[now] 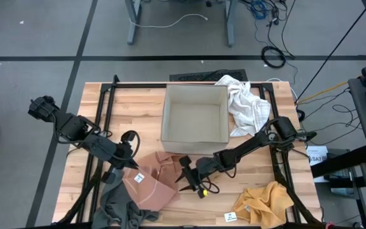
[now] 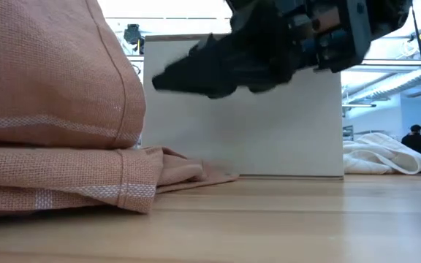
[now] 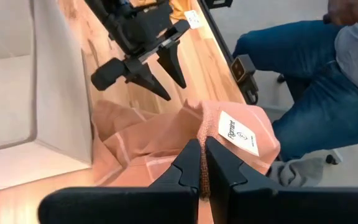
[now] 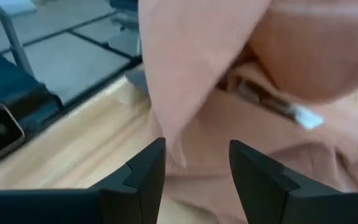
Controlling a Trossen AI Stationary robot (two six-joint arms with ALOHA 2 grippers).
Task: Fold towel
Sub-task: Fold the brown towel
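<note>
Pink towel (image 1: 151, 184), two pincers: left pincer (image 3: 202, 163), right pincer (image 1: 187, 173)

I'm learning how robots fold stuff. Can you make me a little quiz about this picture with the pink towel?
1. True or false: the left gripper is shut on the pink towel.
2. The right gripper is: A) open beside the pink towel, B) inside the cardboard box, C) holding the yellow cloth.
3. Fill in: the white cloth lies against the ____ and partly over its rim.

Key: 1 true; 2 A; 3 cardboard box.
</note>
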